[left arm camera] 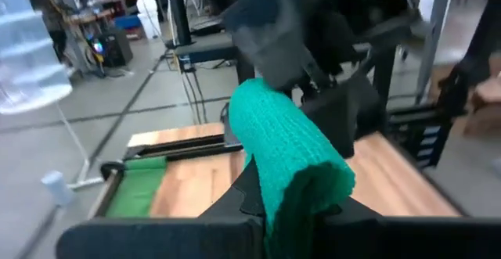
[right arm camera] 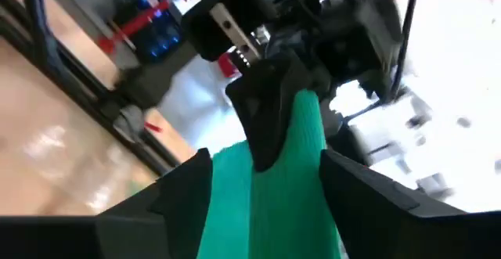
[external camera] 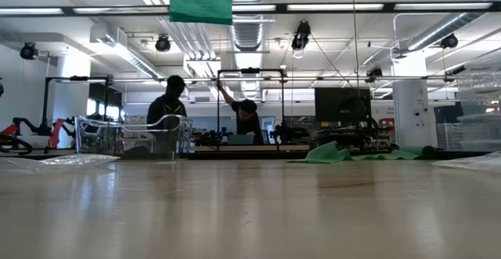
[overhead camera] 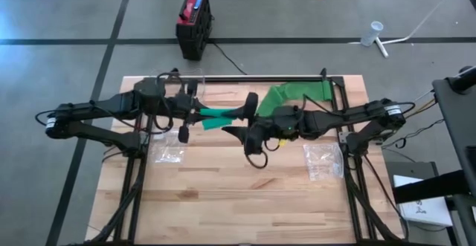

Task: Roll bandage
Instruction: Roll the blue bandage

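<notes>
While the high view shows the left gripper (overhead camera: 195,114) clamped on the green bandage (overhead camera: 217,117) above the table (overhead camera: 245,201), the right gripper (overhead camera: 249,118) stands with fingers apart at the strip's other end, a separate green cloth lying behind; in the low view it hangs overhead; both wrist views show the roll between the grippers; mid-roll, I judge; next comes a fresh grip to turn.

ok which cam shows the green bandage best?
Left wrist view: the green bandage fills the middle of the frame, clamped in the left gripper. Right wrist shows a strip between the right gripper's open fingers. High view shows its span; low view only a hanging piece.
</notes>
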`<move>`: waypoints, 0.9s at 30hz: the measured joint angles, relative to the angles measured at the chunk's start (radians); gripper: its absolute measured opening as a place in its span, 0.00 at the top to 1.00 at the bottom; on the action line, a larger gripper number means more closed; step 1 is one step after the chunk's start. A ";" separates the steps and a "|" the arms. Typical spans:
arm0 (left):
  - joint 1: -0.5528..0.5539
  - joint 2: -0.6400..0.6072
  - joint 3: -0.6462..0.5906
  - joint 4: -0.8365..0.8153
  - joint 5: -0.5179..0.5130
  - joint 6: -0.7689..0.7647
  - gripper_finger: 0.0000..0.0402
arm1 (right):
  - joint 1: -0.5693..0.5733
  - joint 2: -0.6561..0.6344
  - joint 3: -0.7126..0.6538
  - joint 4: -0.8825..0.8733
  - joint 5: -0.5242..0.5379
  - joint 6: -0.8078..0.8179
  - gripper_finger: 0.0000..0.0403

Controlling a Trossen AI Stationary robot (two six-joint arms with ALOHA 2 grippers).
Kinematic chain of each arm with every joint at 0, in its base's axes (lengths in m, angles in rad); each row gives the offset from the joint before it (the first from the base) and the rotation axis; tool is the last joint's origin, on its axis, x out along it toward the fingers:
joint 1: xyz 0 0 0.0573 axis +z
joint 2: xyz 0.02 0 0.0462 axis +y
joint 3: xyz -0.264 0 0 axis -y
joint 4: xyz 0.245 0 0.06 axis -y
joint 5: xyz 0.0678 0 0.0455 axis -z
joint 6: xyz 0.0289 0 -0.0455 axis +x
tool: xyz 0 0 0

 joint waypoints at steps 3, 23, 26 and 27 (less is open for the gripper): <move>-0.001 0.002 0.000 0.006 0.001 -0.090 0.97 | 0.009 0.021 0.001 0.017 0.044 -0.123 0.48; -0.007 0.004 0.000 -0.002 0.085 -0.226 0.97 | 0.009 0.035 0.001 0.072 0.098 -0.350 0.55; -0.007 0.004 0.000 -0.003 0.095 -0.235 0.97 | 0.009 0.035 0.001 0.071 0.100 -0.352 0.57; -0.007 0.004 0.000 -0.003 0.095 -0.237 0.97 | 0.009 0.037 0.001 0.071 0.100 -0.353 0.57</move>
